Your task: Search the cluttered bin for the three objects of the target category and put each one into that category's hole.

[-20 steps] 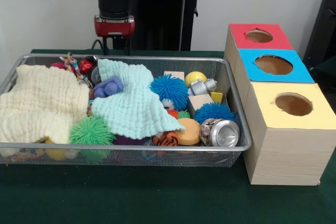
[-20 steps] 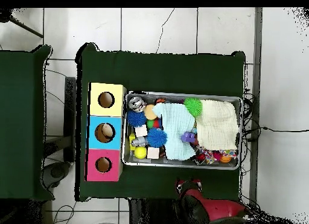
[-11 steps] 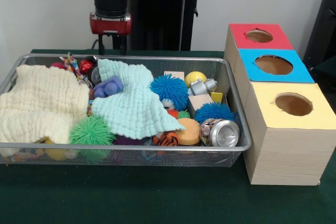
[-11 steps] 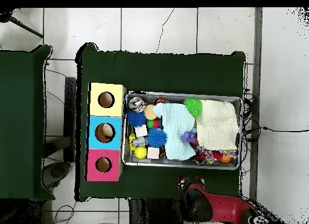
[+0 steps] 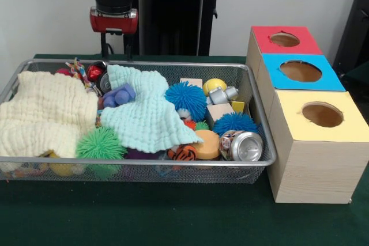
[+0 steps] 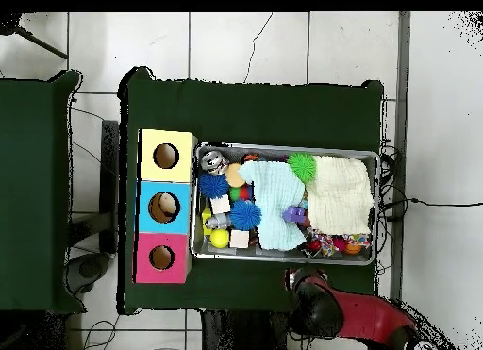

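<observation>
Wire bin (image 5: 253,113) sits on the green tabletop (image 5: 173,217), long side along the front edge. Beside its right end, touching or nearly so: a wooden box row with three holes, red top (image 5: 285,40) farthest back, blue top (image 5: 302,72) in the middle, yellow top (image 5: 320,116) nearest the front edge.

Bin contents: cream cloth (image 5: 46,113) heaped at the left end; mint cloth (image 5: 147,113) draped over the middle, a purple toy (image 5: 118,95) lying on it. Green spiky ball (image 5: 101,144) against the front wall. Two blue spiky balls (image 5: 186,99), (image 5: 235,123) toward the right end. Crushed can (image 5: 242,145) in the front right corner, an orange disc (image 5: 207,144) just beside it. Yellow ball (image 5: 214,85) and wooden block (image 5: 219,112) near the back right.

Claw (image 5: 114,44) hangs behind the bin's back rim, over the left part, holding nothing. Two dark prongs show apart.
</observation>
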You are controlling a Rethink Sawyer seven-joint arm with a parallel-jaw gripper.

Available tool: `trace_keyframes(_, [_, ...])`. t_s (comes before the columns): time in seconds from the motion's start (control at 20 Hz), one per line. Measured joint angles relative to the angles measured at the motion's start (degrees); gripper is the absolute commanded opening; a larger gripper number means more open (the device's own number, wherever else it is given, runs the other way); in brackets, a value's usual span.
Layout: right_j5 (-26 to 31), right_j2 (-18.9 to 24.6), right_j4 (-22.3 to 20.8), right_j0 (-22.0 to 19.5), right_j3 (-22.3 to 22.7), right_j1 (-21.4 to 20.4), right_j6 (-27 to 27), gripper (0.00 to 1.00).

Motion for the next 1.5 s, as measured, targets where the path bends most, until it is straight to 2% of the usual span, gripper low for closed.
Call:
trace_keyframes(0.3, [4.0,2.8,1.1,-0.3,-0.9,-1.6,0.0,1.00])
trace_keyframes(0.85, [9.0,5.3,3.1,0.0,-1.4,-3.8,0.0,1.00])
trace_keyframes(1.5, [14.9,7.5,4.3,0.8,-5.4,-4.2,0.0,1.00])
